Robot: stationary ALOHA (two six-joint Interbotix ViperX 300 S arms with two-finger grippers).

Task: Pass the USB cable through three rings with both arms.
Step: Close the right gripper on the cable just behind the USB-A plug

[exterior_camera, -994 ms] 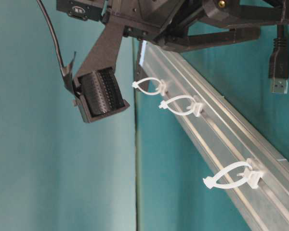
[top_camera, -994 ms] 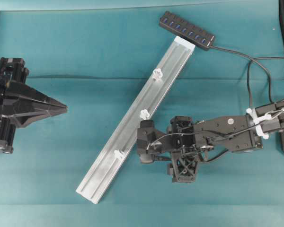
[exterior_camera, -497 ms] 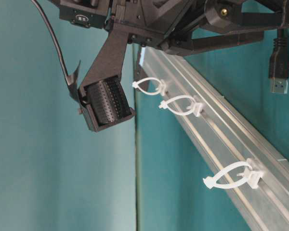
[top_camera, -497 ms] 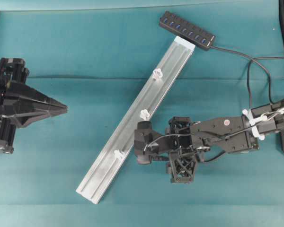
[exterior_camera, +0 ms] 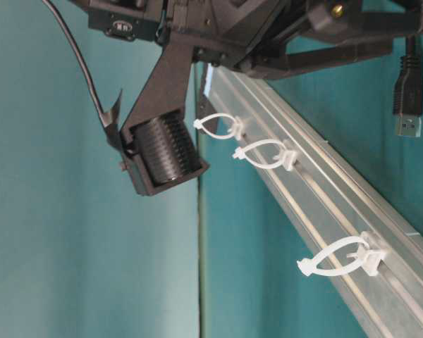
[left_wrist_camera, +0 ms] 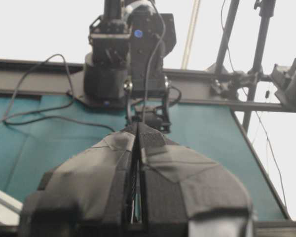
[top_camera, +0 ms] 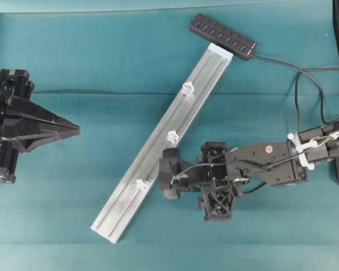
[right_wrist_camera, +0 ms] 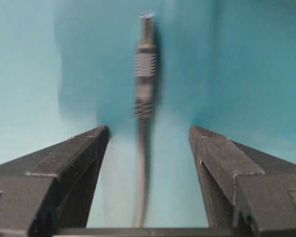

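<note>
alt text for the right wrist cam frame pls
The right gripper has its two black fingers spread apart, with the USB cable lying on the teal table between them, untouched, its blurred plug end pointing away from the camera.

Silver rail [top_camera: 164, 141] lying diagonally, black hub [top_camera: 223, 36] — teal tabletop [top_camera: 101, 56]

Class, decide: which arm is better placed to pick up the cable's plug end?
Right. Its open tool already straddles the USB cable, close to the rail. The left tool sits shut, far off at the table's left side.
</note>
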